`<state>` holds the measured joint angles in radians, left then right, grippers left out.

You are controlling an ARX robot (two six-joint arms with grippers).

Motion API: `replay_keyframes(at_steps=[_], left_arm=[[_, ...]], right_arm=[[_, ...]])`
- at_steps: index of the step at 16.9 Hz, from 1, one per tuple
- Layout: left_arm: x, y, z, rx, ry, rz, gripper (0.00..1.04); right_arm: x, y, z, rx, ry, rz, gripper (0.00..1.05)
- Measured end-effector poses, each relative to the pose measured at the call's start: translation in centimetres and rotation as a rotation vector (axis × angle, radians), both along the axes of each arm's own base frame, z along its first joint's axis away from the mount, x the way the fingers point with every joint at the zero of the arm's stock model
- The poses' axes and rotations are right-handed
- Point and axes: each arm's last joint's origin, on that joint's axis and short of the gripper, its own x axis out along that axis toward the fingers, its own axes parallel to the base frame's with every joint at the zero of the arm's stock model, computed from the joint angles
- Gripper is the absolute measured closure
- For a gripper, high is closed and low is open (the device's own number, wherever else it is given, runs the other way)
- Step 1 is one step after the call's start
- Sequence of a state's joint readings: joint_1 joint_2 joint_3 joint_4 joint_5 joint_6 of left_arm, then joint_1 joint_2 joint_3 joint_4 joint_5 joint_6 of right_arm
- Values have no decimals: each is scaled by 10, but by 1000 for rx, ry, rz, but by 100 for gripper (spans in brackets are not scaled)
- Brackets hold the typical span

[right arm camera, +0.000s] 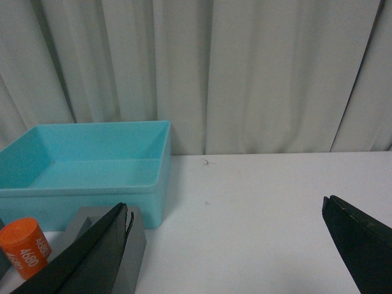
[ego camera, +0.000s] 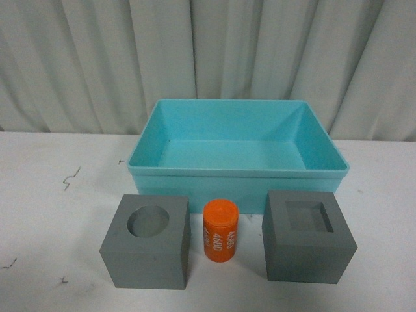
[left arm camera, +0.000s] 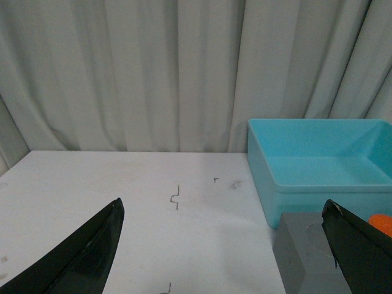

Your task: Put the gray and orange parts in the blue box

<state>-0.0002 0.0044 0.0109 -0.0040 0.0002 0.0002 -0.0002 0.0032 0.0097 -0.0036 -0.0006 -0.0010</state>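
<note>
Our left gripper [left arm camera: 222, 204] hangs over the white table [left arm camera: 141, 184], its two dark fingers [left arm camera: 86, 257] spread wide with nothing between them. Beside one of them, its wrist camera catches a corner of the round-recess gray cube [left arm camera: 303, 251].

In the front view the round-recess gray cube [ego camera: 146, 242] stands furthest left on the table [ego camera: 52, 195]. Just beside it, apart from it, the orange cylinder [ego camera: 220, 231] stands upright, white digits running down its side. Further right sits the square-recess gray cube [ego camera: 309, 237], also clear of the cylinder. All three line up in front of the turquoise bin [ego camera: 237, 179], near its front wall and outside it. We see only bare floor inside the bin. A pale pleated curtain [ego camera: 97, 58] hangs behind.

Our right gripper [right arm camera: 225, 203] is likewise spread wide and holds nothing. Its camera shows the orange cylinder [right arm camera: 24, 248] and the square-recess gray cube [right arm camera: 138, 242] by one finger, the turquoise bin [right arm camera: 86, 196] beyond.
</note>
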Motion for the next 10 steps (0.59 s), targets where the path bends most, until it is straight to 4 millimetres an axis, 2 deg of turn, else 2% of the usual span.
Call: replay_keyframes(at_steps=[10], left_arm=[[0,0,0,0,0,0,7]], right_arm=[[0,0,0,0,0,0,6]])
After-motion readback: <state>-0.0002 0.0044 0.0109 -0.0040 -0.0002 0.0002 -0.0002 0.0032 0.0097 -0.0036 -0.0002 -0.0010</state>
